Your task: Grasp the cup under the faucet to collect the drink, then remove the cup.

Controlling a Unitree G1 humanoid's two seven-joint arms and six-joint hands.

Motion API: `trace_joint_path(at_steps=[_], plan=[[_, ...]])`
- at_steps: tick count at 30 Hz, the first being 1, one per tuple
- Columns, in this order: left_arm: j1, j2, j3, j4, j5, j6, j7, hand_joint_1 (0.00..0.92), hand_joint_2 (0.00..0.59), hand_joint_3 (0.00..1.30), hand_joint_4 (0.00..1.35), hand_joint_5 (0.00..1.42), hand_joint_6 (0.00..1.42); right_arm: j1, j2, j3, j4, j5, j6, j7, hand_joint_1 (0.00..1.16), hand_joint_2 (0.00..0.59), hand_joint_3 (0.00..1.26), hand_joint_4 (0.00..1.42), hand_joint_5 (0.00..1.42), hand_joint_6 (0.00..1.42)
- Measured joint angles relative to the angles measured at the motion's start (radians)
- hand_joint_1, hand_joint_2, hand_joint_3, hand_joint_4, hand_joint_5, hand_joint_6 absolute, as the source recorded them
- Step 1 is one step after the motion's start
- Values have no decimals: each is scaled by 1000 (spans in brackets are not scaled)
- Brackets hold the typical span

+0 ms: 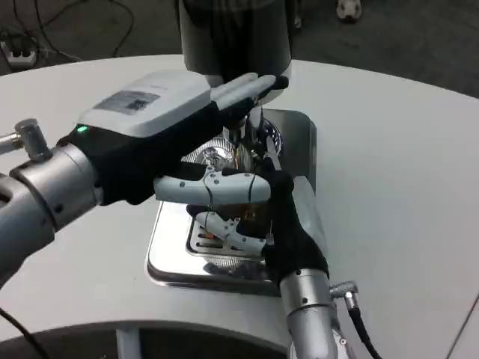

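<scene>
The right hand point(254, 206) is open beside the cup on the dispenser's steel drip tray point(168, 258), under the faucet point(254, 123). The left hand point(165, 127) is stretched above it toward the dispenser point(236, 37); whether anything is held cannot be told.

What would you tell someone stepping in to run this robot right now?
Left hand: raised, fingers reaching to the dispenser above the faucet; whether it presses anything is unclear.
Right hand: open beside the cup over the metal drip tray, under the faucet.
Done: right hand brought to the cup.
Left: grasp the cup, finish collecting the drink, then remove the cup. Fill level is hidden.
</scene>
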Motion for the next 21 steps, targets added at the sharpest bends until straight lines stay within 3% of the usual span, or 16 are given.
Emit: trace_joint_path(at_steps=[6,21], plan=[[2,0,3,-3,0,2,-2,0,187,29,26,118,0,0,0,16,-3,0,-2,-6,781,162,3,83,68,97],[0,0,3,-9,1,13,-6,0,189,29,31,118,0,-10,0,2,70,45,-102,-48,789,157,13,86,84,121]])
